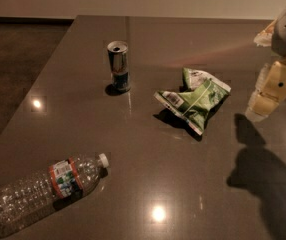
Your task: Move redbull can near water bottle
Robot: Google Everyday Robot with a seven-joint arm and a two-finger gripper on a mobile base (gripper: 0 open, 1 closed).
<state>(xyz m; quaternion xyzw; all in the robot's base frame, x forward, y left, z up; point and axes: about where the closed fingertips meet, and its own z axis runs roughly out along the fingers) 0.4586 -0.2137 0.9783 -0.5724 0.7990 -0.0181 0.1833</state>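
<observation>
The redbull can [118, 66] stands upright on the dark table [148, 164], toward the far left. The water bottle [48, 186] lies on its side at the near left corner, cap pointing right toward the middle. The gripper [265, 96] hangs at the right edge of the view, above the table, well to the right of the can and beyond the snack bag. It holds nothing that I can see.
A green and white snack bag [195, 100] lies between the can and the gripper. The table's left edge [30, 96] runs diagonally, with dark floor beyond it. The arm's shadow falls on the table at the near right.
</observation>
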